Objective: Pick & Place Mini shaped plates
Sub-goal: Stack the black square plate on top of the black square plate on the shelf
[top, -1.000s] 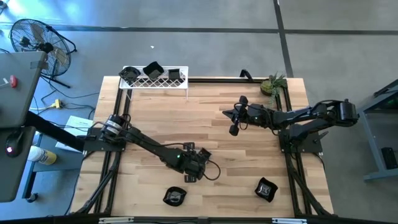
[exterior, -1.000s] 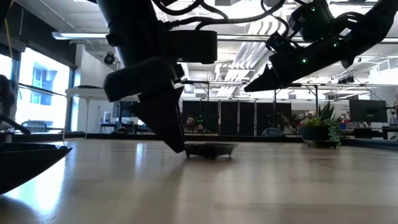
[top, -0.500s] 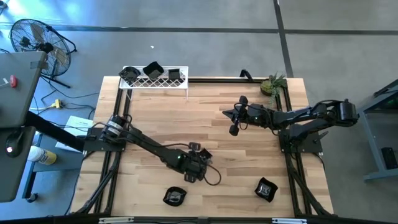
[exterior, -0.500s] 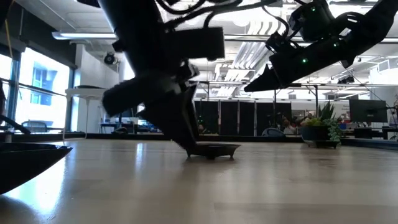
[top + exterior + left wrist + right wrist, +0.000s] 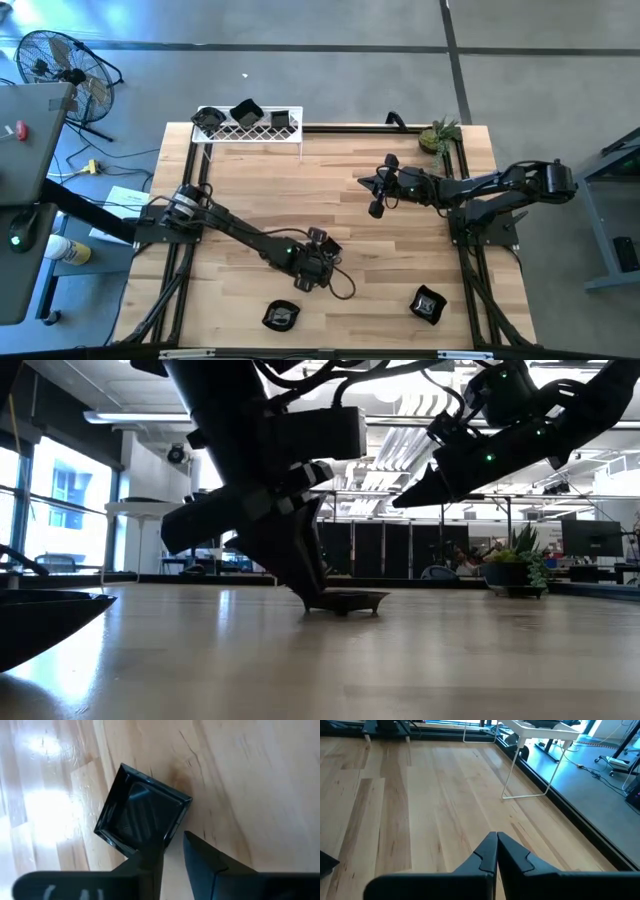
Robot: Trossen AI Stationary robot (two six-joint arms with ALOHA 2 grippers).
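Low over the front-centre of the wooden counter (image 5: pixel 250 190): left hand (image 5: pixel 172 857), fingers straddling one rim of a square black mini plate (image 5: pixel 142 812) that sits flat on the boards; whether the fingers already pinch that rim cannot be told. Seen level across the counter: same plate (image 5: pixel 345 601) resting on the wood with the left hand's dark fingertip (image 5: pixel 300 575) down at its edge. Raised above the counter's far right half, well apart from any dish: right hand (image 5: pixel 377 207), clenched tight on nothing. Near the front edge: two more black plates, one rounded (image 5: pixel 281 316) just ahead of the left hand, one (image 5: pixel 428 304) toward the right corner. On the white wire rack (image 5: pixel 250 130) at the far left edge: three further plates (image 5: pixel 246 111). At the far right corner: small green potted plant (image 5: pixel 438 135).
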